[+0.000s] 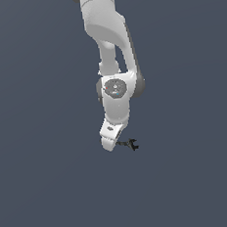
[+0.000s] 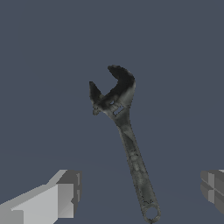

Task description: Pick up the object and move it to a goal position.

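Observation:
The object is a small dark wrench with a grey-green shaft and a black forked head. In the wrist view it (image 2: 131,148) lies on the flat grey surface, its shaft running between my two fingers, one finger (image 2: 65,194) on each side and apart from it. The gripper (image 2: 140,192) is open and holds nothing. In the exterior view the object (image 1: 128,144) shows as a tiny dark shape just to the exterior view's right of my gripper (image 1: 110,142), whose fingers are mostly hidden behind the white hand.
A plain grey-blue surface (image 1: 44,191) fills both views. The white arm (image 1: 110,47) comes down from the top of the exterior view. No other objects show.

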### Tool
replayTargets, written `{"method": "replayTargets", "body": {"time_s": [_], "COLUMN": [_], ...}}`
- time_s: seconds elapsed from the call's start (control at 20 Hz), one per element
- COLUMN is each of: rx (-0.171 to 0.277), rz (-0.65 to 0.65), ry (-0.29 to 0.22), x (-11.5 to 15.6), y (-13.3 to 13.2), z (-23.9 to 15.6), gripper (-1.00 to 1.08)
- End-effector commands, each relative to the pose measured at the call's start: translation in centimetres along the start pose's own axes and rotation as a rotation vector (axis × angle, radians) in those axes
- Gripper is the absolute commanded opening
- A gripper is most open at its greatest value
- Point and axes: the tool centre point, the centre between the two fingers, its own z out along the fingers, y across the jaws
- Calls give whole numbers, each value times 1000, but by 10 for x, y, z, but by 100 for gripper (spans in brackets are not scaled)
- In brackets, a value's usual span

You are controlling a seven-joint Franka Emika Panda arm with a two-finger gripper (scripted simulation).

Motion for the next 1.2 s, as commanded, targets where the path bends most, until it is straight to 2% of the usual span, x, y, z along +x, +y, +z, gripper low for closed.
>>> {"method": "replayTargets", "body": {"time_s": [0.0, 0.45, 0.85, 1.15], "rx": [4, 13, 13, 13], "rz": [-59, -176, -184, -187], "ry": [0, 1, 1, 1], "x": [1, 2, 2, 2], "y": [-2, -5, -6, -7], "z": [6, 17, 22, 48], "gripper": [100, 100, 100, 100]}}
